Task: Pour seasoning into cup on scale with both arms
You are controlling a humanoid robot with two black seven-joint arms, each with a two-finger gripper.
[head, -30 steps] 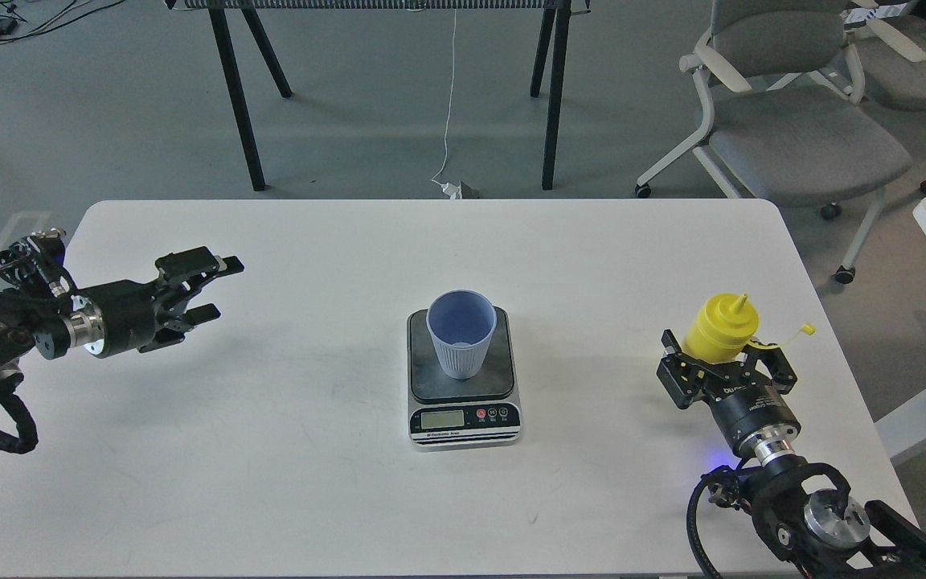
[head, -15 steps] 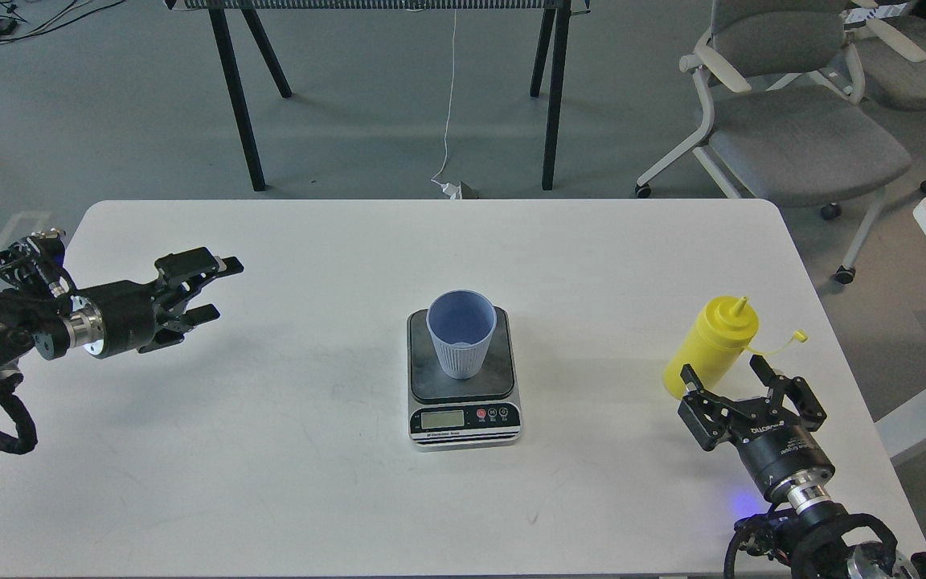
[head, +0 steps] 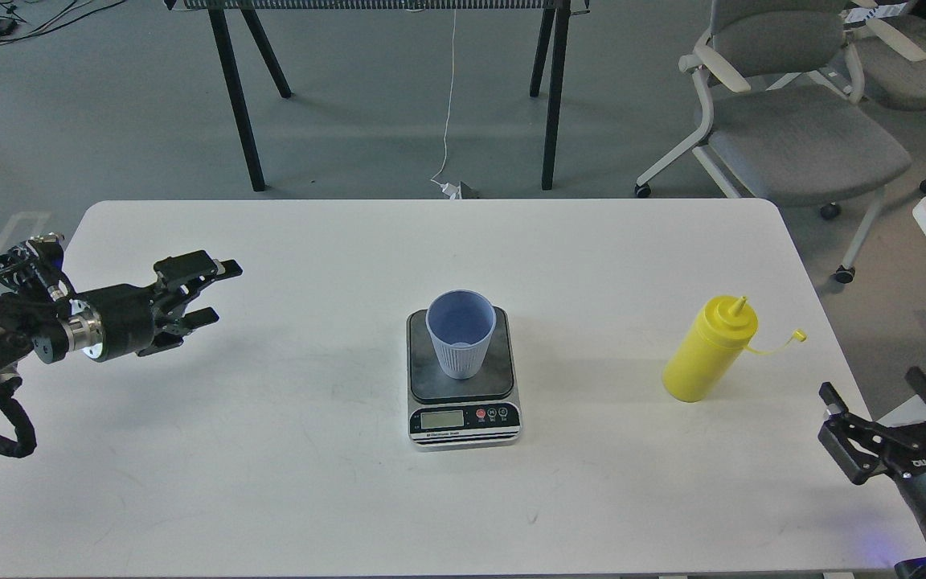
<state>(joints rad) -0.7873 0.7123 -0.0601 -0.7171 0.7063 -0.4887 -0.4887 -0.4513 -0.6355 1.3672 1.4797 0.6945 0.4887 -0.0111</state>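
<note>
Your yellow plastic squeeze bottle (head: 708,351) with the pointed tip stands up on the white table (head: 310,482), over on the right side. Its little cap (head: 799,335) hangs out to the right on a thin yellow string. Nothing is holding the bottle. Your right gripper (head: 873,386) sits near the right edge of the table, lower down and off to the right of the bottle, and apart from it. Its two black fingers (head: 830,396) are spread wide with nothing between them, and they point up and away from you. The bottle is not between them at all. In the middle of the table you can see the small light-blue plastic cup (head: 461,334) with thin lines on its lower half. It stands up on the dark grey plate of the little flat silver kitchen scale (head: 463,425). The cup sits toward the back of that plate, and the scale's small screen and round buttons face you at the front. The cup is well apart from the bottle, off to its left. Your left gripper (head: 220,290) is far over on the left side, above the table, and points to the right, toward the cup. Its two fingers are apart too, and they hold nothing. It is well apart from the cup and the scale.
</note>
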